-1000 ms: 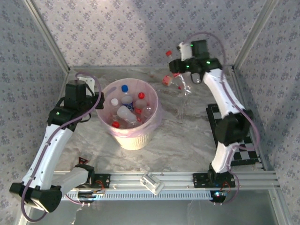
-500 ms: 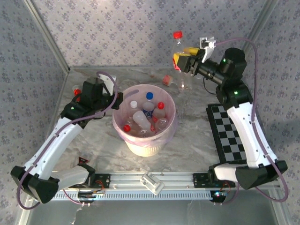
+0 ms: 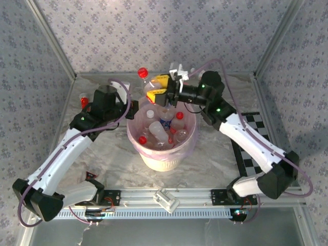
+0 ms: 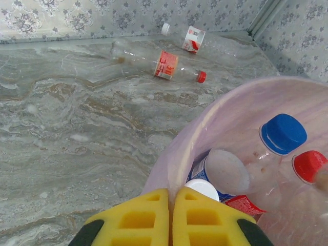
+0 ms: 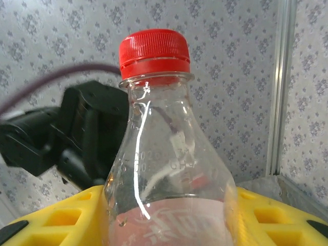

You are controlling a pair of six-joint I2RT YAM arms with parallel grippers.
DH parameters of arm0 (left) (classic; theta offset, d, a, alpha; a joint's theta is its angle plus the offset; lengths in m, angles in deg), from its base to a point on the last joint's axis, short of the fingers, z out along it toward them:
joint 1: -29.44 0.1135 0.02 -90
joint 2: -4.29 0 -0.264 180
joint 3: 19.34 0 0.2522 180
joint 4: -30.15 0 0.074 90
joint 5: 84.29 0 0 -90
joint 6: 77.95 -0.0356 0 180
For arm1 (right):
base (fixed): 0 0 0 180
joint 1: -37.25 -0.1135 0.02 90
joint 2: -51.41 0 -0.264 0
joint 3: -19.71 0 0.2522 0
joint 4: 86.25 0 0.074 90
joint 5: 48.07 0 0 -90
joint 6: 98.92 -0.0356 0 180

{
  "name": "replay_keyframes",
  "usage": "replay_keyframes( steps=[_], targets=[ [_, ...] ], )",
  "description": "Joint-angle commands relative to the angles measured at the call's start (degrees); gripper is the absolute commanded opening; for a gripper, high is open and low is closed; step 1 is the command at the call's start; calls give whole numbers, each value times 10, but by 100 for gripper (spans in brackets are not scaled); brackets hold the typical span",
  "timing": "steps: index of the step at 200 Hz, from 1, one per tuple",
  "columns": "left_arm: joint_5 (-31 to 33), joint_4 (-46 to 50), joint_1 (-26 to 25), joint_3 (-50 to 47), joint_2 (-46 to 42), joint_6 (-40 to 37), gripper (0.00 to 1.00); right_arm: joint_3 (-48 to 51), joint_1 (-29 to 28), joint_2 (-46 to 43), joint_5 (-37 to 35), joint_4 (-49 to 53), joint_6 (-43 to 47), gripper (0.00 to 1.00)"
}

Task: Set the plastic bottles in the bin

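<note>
**Red-capped bottle held over the bin**

The right fingers (image 5: pixel 61 221) pinch a clear plastic bottle (image 3: pixel 148 80) by its upper body above the far rim of the pink-lined bin (image 3: pixel 160 156). Its long axis slants, with the red cap pointing up and away to the far left. Several capped bottles (image 3: pixel 163 125) already sit inside the bin, mostly caps up. The left fingers (image 4: pixel 137 220) pinch the bin's left rim. Beyond, a red-capped bottle (image 4: pixel 160 64) and a white-capped bottle (image 4: pixel 193 39) lie on their sides on the marbled bench (image 4: pixel 66 128), close to the wall (image 4: pixel 102 18).
</note>
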Motion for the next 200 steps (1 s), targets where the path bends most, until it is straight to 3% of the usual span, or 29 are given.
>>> replay_keyframes(
  steps=[1, 37, 59, 69, 84, 103, 146, 200],
  targets=[
    [-33, -7, -8, -22, -14, 31, 0, 19, -10, 17, 12, -114, 25, 6],
    [-42, -18, -8, -31, -25, 36, 0, 39, -10, 56, 11, -198, -9, 9],
    [-35, -12, -7, -29, -31, 32, 0, 51, -8, 56, 5, -185, -7, 19],
    [-31, -9, -8, -29, -34, 29, 0, 59, -5, 47, 5, -166, -7, 35],
    [-26, -2, -8, -28, -38, 23, 0, 63, -3, 24, 4, -107, 11, 75],
    [-24, 3, -7, -25, -38, 18, 0, 53, -3, -11, -3, 5, 61, 97],
    [-27, 1, -8, -13, -30, 10, 0, -15, 26, -61, -65, 249, 123, 96],
    [-41, 7, -9, 17, -7, -2, 0, -234, 33, 14, -132, 518, 171, 76]
  ],
)
